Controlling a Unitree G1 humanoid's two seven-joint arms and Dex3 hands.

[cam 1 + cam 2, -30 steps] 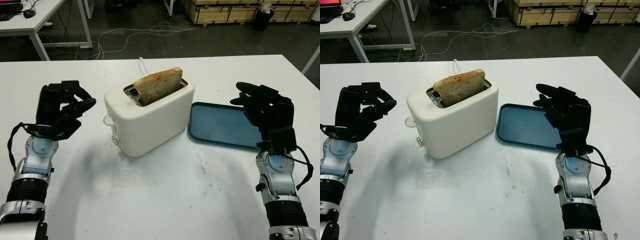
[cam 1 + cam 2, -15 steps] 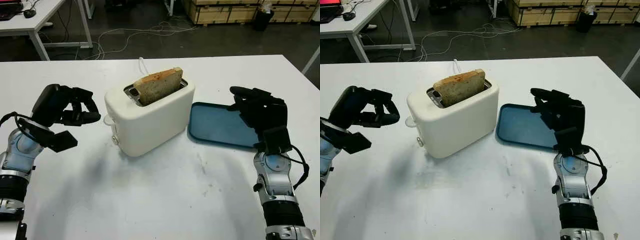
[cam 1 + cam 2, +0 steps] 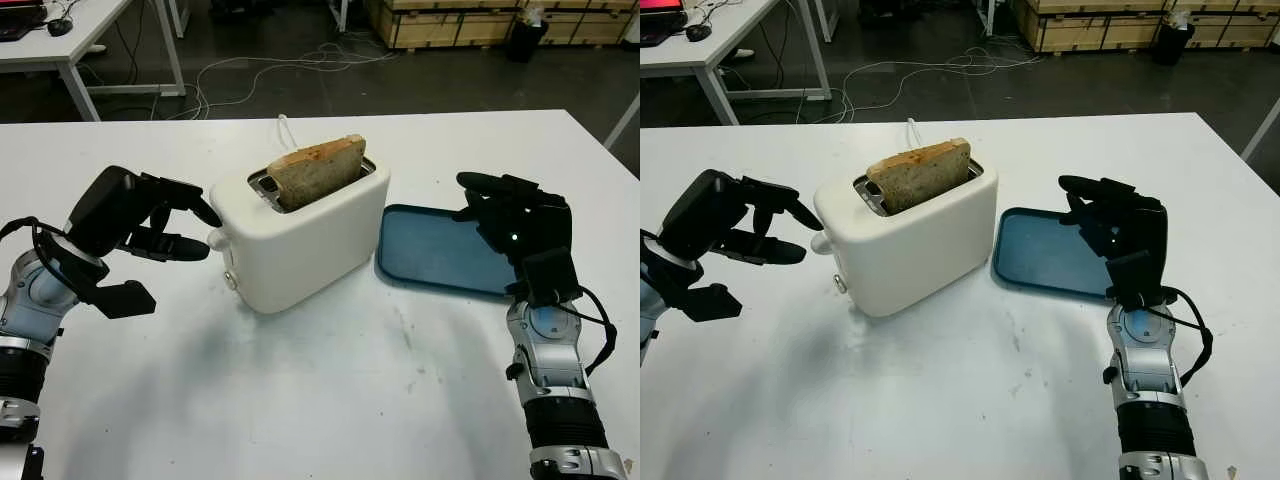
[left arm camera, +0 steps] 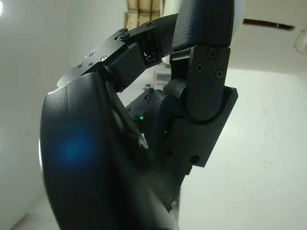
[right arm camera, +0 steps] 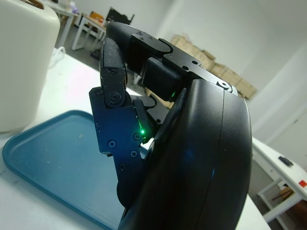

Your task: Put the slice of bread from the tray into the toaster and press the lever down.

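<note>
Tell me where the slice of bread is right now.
In the left eye view, the slice of bread stands upright in the slot of the white toaster at the table's middle, its top sticking out, with the blue tray on the toaster's right.

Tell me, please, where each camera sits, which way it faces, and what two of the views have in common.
Left and right eye views: on the head, facing forward and down at the white table; toaster with bread, blue tray, left hand by the toaster's lever end, right hand over the tray.
Left wrist view: beside the left hand's black shell.
Right wrist view: beside the right hand, facing tray and toaster.
Shared: tray and toaster, in eye views and right wrist view.
</note>
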